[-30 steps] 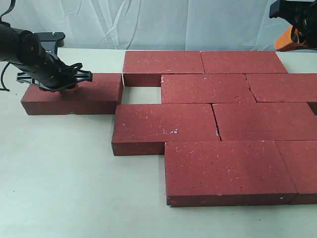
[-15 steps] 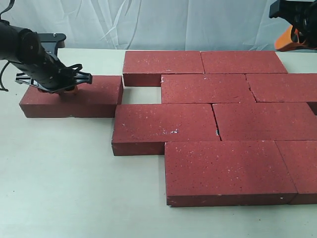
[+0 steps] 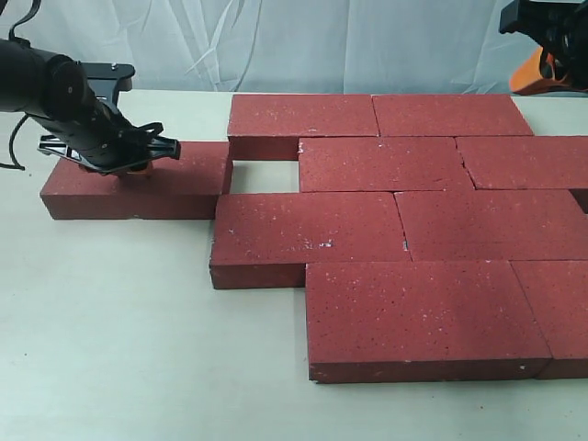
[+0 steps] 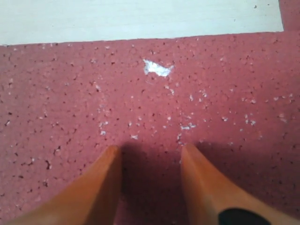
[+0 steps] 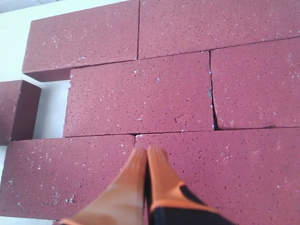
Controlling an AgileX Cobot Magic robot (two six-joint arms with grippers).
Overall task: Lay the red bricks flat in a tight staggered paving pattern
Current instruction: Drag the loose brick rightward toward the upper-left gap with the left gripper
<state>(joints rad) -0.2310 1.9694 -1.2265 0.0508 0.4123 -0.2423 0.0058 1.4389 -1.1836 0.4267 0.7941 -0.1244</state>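
Note:
Several red bricks (image 3: 386,163) lie flat in staggered rows across the middle and right of the table. One more red brick (image 3: 188,179) lies apart at the left, its end close to the pattern, with a small gap of table (image 3: 264,175) beside it. My left gripper (image 3: 138,165) rests on top of this brick. In the left wrist view the left gripper (image 4: 150,149) is open, its orange fingertips on the speckled brick top (image 4: 154,93) and nothing between them. My right gripper (image 5: 147,150) is shut and empty, hanging high over the laid bricks (image 5: 140,101).
The right arm and its orange fingers (image 3: 533,72) sit at the back right corner above the table. A pale cloth backdrop (image 3: 303,41) closes the far side. Bare cream tabletop (image 3: 119,312) spreads to the front left of the bricks.
The left gripper has shifted a little to the right, and the loose brick under it has slid slightly right toward the pattern. The right arm has not moved.

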